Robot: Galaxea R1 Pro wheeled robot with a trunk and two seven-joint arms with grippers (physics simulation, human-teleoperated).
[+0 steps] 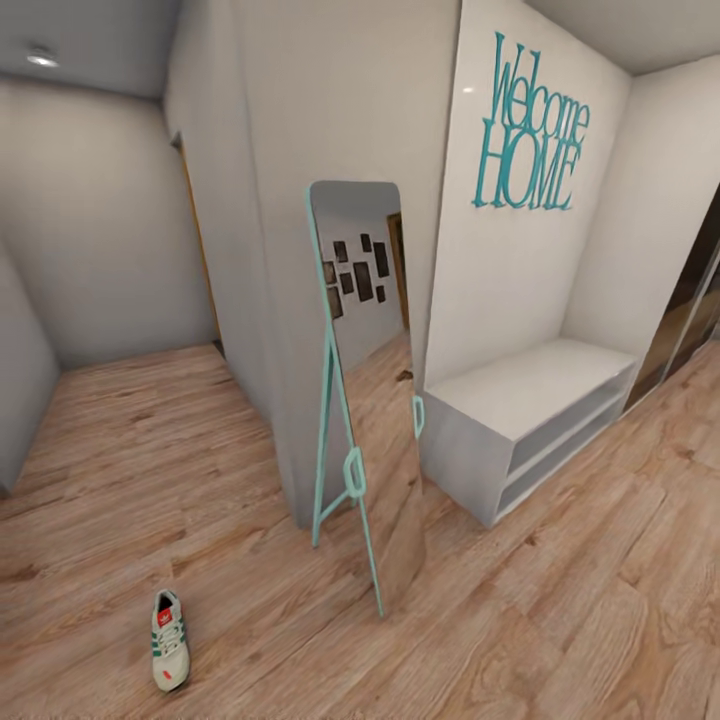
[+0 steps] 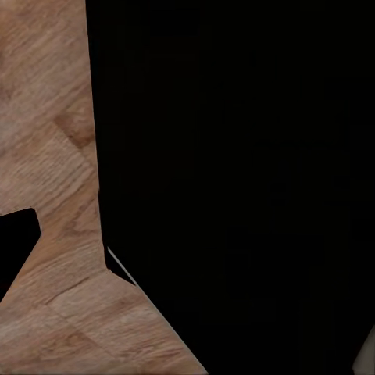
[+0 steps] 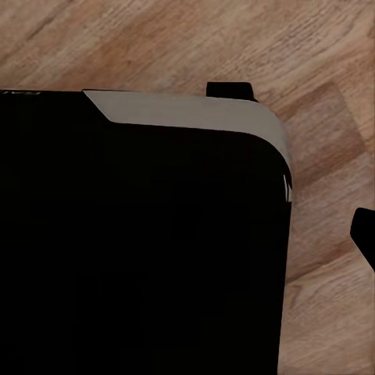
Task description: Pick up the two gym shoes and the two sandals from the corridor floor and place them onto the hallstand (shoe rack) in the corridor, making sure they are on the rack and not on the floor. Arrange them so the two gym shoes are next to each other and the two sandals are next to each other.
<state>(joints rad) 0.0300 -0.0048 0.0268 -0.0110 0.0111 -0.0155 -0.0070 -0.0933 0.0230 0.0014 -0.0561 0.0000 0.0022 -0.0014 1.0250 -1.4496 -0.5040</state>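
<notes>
lone gym shoe on corridor floor

The head view looks forward and down from standing height across the floor toward a mirror and a grey bench against the wall. The left wrist view faces down at the floor, close to a black body. The right wrist view likewise faces the floor. All three views share the floor.

Large black body with a grey rounded edge blocks most of the corridor floor, wood planks beyond.
</notes>
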